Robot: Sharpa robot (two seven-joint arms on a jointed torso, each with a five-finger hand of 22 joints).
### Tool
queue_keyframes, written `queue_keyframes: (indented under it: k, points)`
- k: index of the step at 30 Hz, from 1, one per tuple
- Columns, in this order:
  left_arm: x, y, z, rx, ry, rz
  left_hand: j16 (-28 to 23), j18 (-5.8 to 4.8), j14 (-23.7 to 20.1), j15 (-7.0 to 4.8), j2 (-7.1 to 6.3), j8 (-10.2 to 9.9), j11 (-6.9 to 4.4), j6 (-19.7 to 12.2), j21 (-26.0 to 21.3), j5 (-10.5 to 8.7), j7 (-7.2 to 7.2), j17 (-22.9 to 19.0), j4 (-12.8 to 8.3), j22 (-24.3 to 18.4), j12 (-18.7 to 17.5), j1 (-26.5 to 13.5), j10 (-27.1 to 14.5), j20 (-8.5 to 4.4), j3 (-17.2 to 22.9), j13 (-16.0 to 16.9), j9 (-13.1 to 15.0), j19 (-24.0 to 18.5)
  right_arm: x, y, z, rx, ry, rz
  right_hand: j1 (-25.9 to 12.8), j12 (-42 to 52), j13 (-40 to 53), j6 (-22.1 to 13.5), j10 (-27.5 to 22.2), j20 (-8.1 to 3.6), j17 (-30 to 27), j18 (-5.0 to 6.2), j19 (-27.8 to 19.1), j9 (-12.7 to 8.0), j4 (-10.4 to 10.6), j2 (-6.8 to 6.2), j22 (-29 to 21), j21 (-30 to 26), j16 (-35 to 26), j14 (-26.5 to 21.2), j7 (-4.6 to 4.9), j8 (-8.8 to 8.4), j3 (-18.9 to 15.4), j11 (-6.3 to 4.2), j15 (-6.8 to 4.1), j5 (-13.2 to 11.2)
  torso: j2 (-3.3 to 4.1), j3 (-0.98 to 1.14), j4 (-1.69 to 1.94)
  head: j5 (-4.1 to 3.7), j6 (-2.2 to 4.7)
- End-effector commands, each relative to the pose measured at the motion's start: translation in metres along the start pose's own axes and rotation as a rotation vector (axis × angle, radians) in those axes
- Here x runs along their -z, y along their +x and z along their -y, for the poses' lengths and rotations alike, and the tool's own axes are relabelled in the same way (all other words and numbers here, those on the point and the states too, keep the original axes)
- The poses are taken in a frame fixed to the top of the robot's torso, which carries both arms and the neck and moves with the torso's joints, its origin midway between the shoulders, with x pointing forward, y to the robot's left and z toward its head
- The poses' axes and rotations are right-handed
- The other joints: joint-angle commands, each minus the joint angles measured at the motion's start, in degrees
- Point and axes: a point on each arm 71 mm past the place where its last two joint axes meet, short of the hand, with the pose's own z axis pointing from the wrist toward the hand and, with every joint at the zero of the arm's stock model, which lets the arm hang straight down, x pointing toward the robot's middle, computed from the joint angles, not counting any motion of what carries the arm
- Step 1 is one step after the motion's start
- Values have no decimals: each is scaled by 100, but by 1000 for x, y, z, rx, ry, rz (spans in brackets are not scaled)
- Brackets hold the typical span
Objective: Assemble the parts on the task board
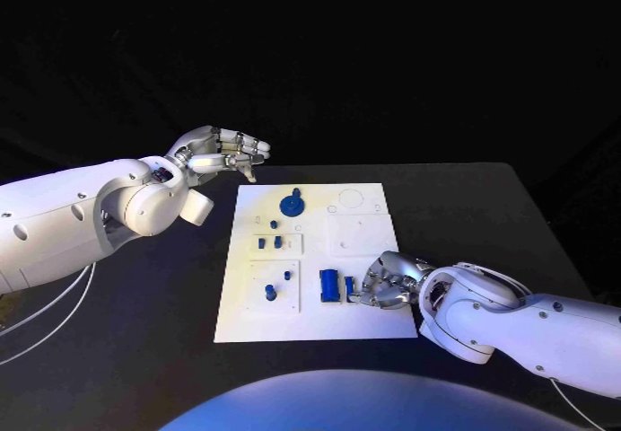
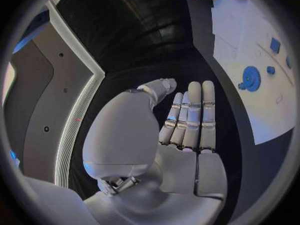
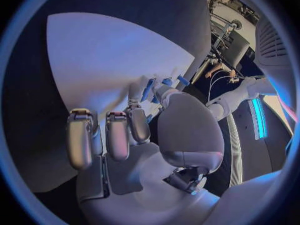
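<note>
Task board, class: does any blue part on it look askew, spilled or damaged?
Nothing stands out. The task board lies flat, and the blue gear and small blue parts sit on it. The right hand touches one part, partly hiding it.

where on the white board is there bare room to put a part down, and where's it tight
Bare: the task board's near strip, below the blue parts, and its far-right area with only faint outlines, right of the blue gear. Crowded: the lower middle, where the right hand rests by the blue block, and the left column's small parts.
</note>
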Motion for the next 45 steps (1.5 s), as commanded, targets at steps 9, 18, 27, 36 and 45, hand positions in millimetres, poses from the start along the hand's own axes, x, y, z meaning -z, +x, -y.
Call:
queue_keyframes:
  k: [9,18,27,36,45]
  points:
    - [-1,2,1,3,8,-12,44,79,-39,-13,-10,20,1,-49,2,20,160,-9,-5,-6,34,-61,-27,25,52,-7,-10,-19,6,-5,1,-3,-34,45,80,-16,399,-15,15,-41,614,-28,340,-13,-48,8,1321,3,21,427,-2,13,-4,0,-35,6,-16,0,-3,-3,0]
    - [-1,2,-2,30,16,1,19,71,-101,1,-27,33,5,-62,-49,11,158,-31,32,-32,75,-126,-38,39,43,-8,-11,-66,6,-47,3,-194,-186,253,330,-1287,-421,-575,-675,95,-199,204,-129,-165,-44,-92,974,-1113,-501,206,233,-313,-386,206,132,14,-89,-40,-15,-11,0]
    - [-3,2,-10,125,72,61,-540,76,-555,94,-147,261,-6,-235,-1594,-254,124,-318,798,-1059,464,-403,-63,194,-1036,-3,64,114,-27,-109,41,-583,-221,376,1327,-3439,-2127,-1137,-2318,328,-2352,731,-1541,-211,-478,227,-263,-4374,-2299,-827,513,-389,-46,456,374,33,-262,-129,-45,-21,0]
    - [-19,-8,-30,243,137,246,-2862,43,-416,184,79,415,-7,-63,-3278,-922,92,-887,1516,-2123,-569,95,742,341,-1777,-73,44,229,-61,-151,69,-841,-272,441,1328,-5082,-4312,-1456,-2994,778,-4105,860,-2816,-822,-893,114,-1902,-6779,-4773,-2729,831,-592,994,862,858,8,-407,-60,33,-29,65]
    - [-24,3,-39,200,77,200,-6500,-976,-5170,-585,1049,-1561,-1013,-4618,-5739,-2032,-1186,-1984,-126,-3397,-2897,-3057,-4291,-1086,-2965,-441,-1193,-4300,-65,-153,69,-751,-201,492,-1615,-7404,-7490,-5965,-8362,-195,-7493,-170,-8411,-3974,-1360,1213,-7490,-8376,-8515,-8393,-299,-2242,-2315,124,442,-686,-376,-67,42,-41,173]
